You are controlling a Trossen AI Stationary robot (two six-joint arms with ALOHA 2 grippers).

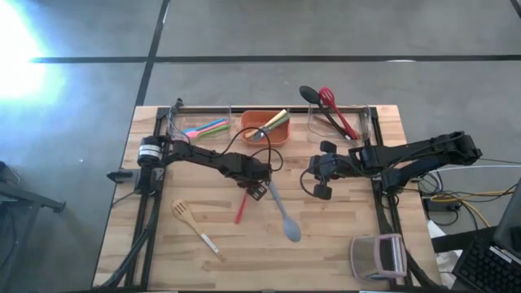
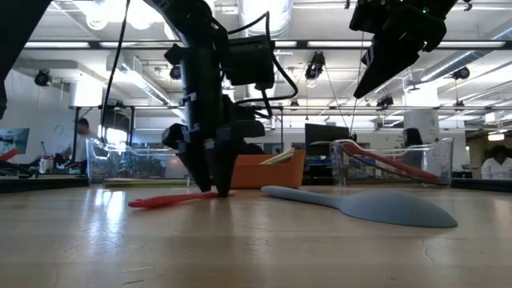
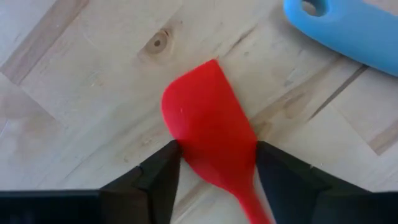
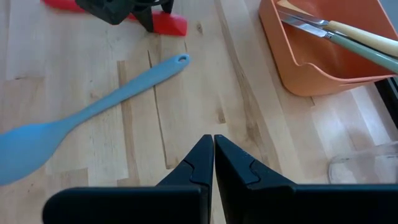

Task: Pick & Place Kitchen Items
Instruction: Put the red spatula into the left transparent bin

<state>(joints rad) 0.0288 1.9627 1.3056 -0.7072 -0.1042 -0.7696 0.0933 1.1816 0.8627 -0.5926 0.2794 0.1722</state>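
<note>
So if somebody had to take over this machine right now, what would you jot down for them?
Left gripper: down at the table, fingers on either side of the red spatula; whether it's clamped can't be told.
Right gripper: shut, empty, raised above the table.
On the table: red spatula, blue spoon, wooden slotted spatula.
Done: utensils already sit in the orange bin and both clear bins.
Left: bin the red spatula, then the other two.

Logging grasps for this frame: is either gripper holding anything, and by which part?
The left gripper straddles the red spatula at the blade's base; whether it grips cannot be told. The right gripper holds nothing.
</note>
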